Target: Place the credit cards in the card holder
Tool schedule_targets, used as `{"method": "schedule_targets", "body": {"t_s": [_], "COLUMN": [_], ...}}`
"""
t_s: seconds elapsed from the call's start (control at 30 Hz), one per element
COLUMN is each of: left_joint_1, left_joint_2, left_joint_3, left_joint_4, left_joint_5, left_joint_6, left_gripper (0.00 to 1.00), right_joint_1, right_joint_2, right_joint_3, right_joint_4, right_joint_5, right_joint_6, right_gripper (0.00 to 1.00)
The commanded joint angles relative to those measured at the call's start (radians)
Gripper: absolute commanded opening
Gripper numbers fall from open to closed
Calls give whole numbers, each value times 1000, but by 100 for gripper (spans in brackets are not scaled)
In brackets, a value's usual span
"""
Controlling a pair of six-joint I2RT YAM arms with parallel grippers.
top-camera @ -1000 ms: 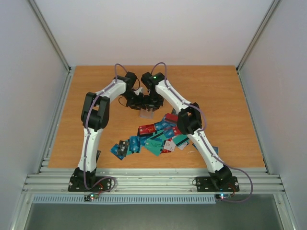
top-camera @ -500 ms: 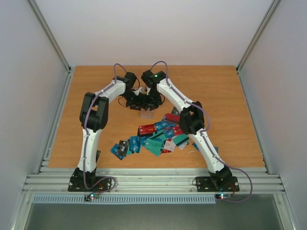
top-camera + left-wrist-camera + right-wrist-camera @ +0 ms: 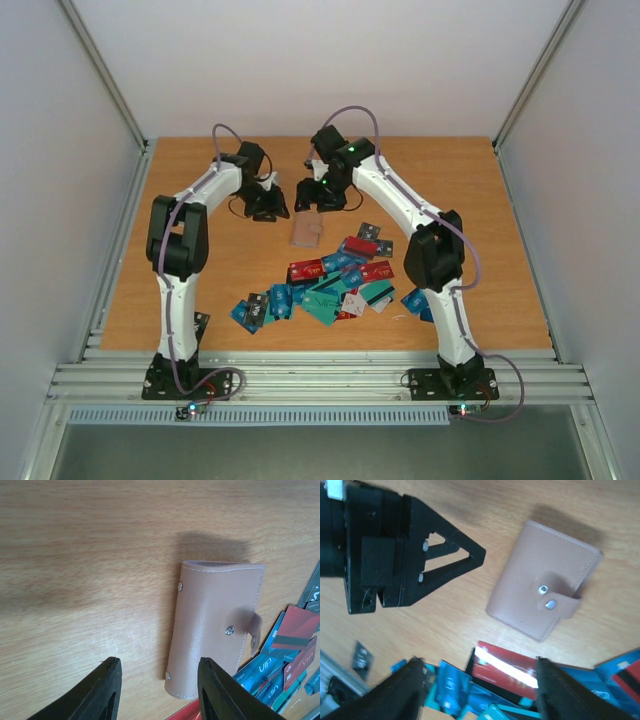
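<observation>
The tan card holder (image 3: 307, 231) lies folded shut on the table, its snap tab unfastened. It also shows in the left wrist view (image 3: 217, 630) and the right wrist view (image 3: 545, 587). The credit cards (image 3: 330, 285), red, blue, teal and black, lie in a loose pile in front of it; a red card (image 3: 507, 672) is the nearest one. My left gripper (image 3: 266, 204) (image 3: 160, 690) is open and empty, just left of the holder. My right gripper (image 3: 322, 195) (image 3: 480, 690) is open and empty, hovering behind and above the holder.
A small dark object (image 3: 204, 322) lies by the left arm's base side. A few blue cards (image 3: 415, 300) lie under the right arm. Metal frame rails (image 3: 110, 260) border the table on both sides.
Both grippers have drawn away from the card holder, the left one to the left, the right one back and up. The holder now lies free on the table.
</observation>
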Motion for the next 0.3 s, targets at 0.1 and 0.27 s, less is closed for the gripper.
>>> {"method": "schedule_targets", "body": {"t_s": [0.1,0.27], "left_joint_1": [1,3], "left_joint_2": [-78,-112], "left_joint_3": [-40,-68], "left_joint_4": [40,57], "left_joint_5": [-14,-15], "left_joint_6": [3,6], "left_gripper": [44,45], "right_joint_1": [-59,-65], "right_joint_2": [-164,-199], "right_joint_3": [-285,-302], "right_joint_4": [373,385], "right_joint_5": [-158,-128], "right_joint_6": [4,-7], "right_gripper": [84,94]}}
